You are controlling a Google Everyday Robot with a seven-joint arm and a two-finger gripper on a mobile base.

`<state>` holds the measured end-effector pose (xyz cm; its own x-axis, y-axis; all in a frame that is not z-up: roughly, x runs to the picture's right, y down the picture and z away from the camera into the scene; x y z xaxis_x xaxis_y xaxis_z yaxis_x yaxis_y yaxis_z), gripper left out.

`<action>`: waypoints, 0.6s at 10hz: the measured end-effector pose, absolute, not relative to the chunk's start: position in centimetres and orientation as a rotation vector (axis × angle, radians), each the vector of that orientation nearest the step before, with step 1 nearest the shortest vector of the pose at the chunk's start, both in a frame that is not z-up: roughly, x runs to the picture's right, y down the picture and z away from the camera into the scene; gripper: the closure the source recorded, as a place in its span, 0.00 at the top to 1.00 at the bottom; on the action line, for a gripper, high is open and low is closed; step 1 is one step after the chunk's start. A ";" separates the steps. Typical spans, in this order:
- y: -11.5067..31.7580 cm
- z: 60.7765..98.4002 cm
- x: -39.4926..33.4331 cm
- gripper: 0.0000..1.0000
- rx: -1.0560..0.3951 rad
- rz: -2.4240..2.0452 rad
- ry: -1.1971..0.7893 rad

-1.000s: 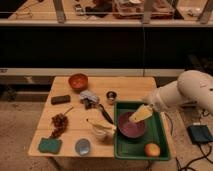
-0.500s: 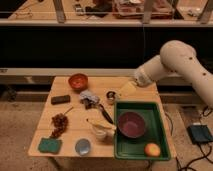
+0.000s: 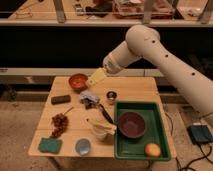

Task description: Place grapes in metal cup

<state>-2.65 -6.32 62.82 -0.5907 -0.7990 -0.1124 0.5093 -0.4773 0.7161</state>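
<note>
The grapes point(image 3: 59, 123), a dark reddish-purple bunch, lie on the wooden table point(image 3: 75, 122) at the left front. The metal cup point(image 3: 111, 95), small and shiny with a dark inside, stands near the middle back of the table, just behind the green tray. My gripper point(image 3: 96, 77), with pale yellowish fingers, hangs above the back of the table between the orange bowl and the metal cup. It is well apart from the grapes and I see nothing in it.
An orange bowl point(image 3: 77, 81) stands at the back left. A green tray point(image 3: 121, 149) on the right holds a purple bowl point(image 3: 131, 124) and an orange-red fruit point(image 3: 152, 150). There are also a white cup point(image 3: 100, 132), a green sponge point(image 3: 50, 145), a grey-blue cup point(image 3: 83, 146), a dark bar point(image 3: 60, 99) and a crumpled cloth point(image 3: 89, 98).
My arm has swung from over the green tray up and to the left. The gripper now hangs over the back of the table near the orange bowl. The objects have not moved.
</note>
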 end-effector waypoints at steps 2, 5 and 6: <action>-6.3 62.8 -2.5 0.80 0.563 -2.105 -0.825; -6.3 62.5 -2.4 0.80 0.567 -2.116 -0.844; -6.0 61.4 -3.3 0.80 0.577 -2.135 -0.852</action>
